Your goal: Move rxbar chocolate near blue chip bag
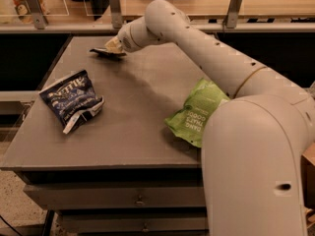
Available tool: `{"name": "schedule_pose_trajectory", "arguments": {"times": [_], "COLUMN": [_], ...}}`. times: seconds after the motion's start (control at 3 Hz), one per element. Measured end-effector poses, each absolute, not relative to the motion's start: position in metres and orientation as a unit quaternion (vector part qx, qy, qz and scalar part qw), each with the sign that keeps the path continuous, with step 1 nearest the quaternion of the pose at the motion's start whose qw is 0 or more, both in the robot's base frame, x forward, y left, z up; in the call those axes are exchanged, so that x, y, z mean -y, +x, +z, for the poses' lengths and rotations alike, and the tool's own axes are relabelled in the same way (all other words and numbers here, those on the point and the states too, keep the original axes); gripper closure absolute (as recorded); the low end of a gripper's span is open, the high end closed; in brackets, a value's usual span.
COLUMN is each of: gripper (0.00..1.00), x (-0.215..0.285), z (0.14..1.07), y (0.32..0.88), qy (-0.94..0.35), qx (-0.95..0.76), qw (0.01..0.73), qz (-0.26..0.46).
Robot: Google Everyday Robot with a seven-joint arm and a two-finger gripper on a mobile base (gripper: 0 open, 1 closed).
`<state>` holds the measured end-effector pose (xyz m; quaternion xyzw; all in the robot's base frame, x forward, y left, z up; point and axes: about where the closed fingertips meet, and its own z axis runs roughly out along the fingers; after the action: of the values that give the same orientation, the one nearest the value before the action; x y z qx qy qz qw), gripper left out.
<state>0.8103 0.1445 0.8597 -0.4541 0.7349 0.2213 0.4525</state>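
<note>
Gripper (114, 45) is reaching across the table (138, 107) and holding the rxbar chocolate (104, 52), which is just above the table near the far edge. Lifting is judged to be the step in hand. Next, the bar is needing carriage toward the blue chip bag (70, 100), lying well apart nearer the camera.
</note>
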Motion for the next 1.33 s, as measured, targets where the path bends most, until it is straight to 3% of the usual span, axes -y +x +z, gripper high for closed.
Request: {"name": "schedule_pose_trajectory", "arguments": {"times": [1.33], "gripper": [1.0], "x": [-0.146], "z": [0.85], "y": [0.71], "qy": [-0.5], "qx": [-0.715], "qw": [0.403], "qz": [0.276]}}
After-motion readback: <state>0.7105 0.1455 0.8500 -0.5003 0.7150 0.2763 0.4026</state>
